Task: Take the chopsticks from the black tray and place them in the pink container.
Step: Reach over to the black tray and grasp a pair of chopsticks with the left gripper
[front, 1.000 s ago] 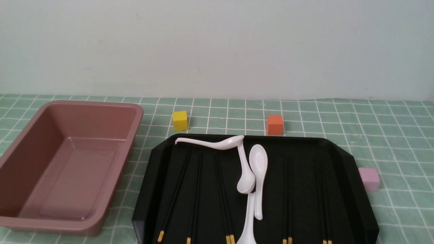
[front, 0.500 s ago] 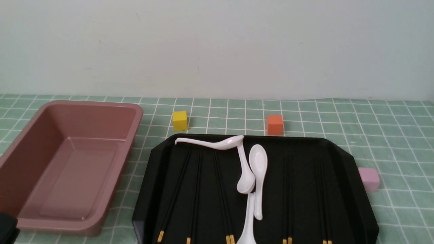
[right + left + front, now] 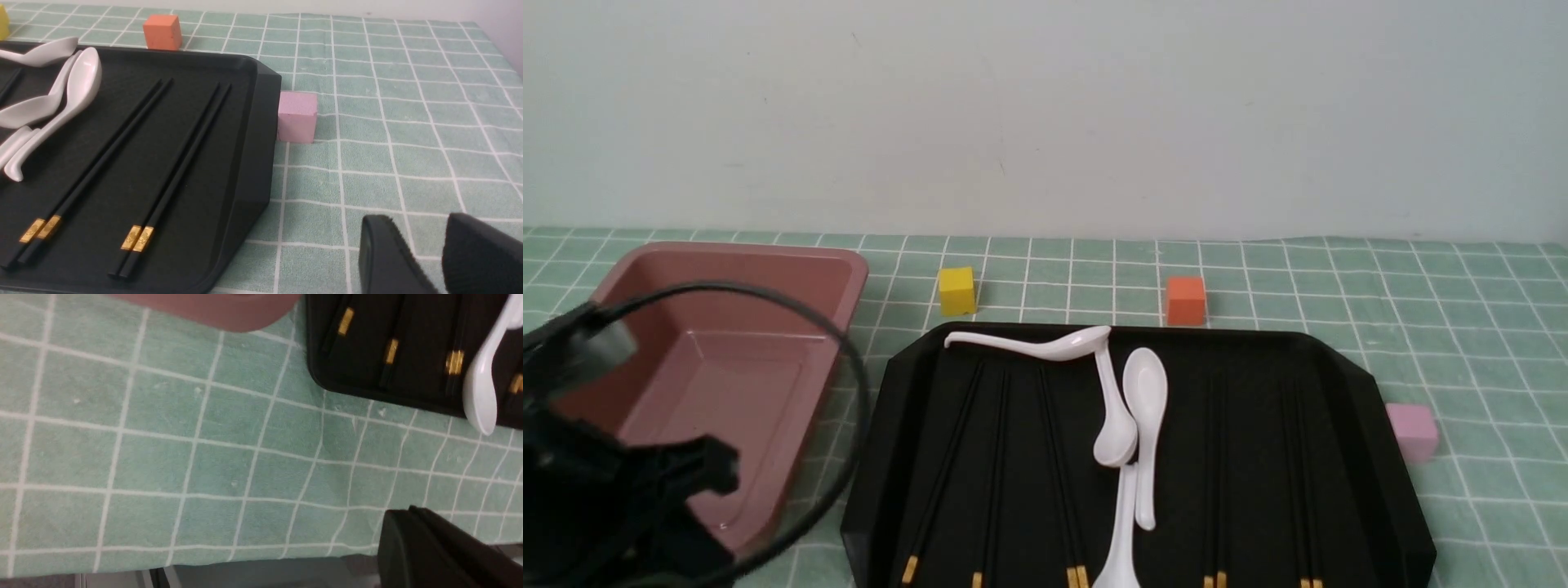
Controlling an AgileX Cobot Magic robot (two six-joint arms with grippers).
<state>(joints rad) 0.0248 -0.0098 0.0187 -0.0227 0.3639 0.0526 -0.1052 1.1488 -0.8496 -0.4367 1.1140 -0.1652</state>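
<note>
The left arm has risen into the front view since a moment ago, a dark mass at the near left with a black cable looping in front of the pink container. The chopsticks all lie flat in the black tray, running near to far with their gold ends toward the near rim: two loose ones and a close pair on the left half, two close pairs on the right half. Four white soup spoons lie between them at the middle. The container stands just left of the tray. Beyond the tray's far rim sit a yellow cube and an orange cube; a pale pink cube sits just beside its right edge, all on the green checked cloth. The left gripper shows only one dark finger over the near cloth, but it is shut. The right gripper hangs over the cloth right of the tray, fingers parted and holding nothing.
</note>
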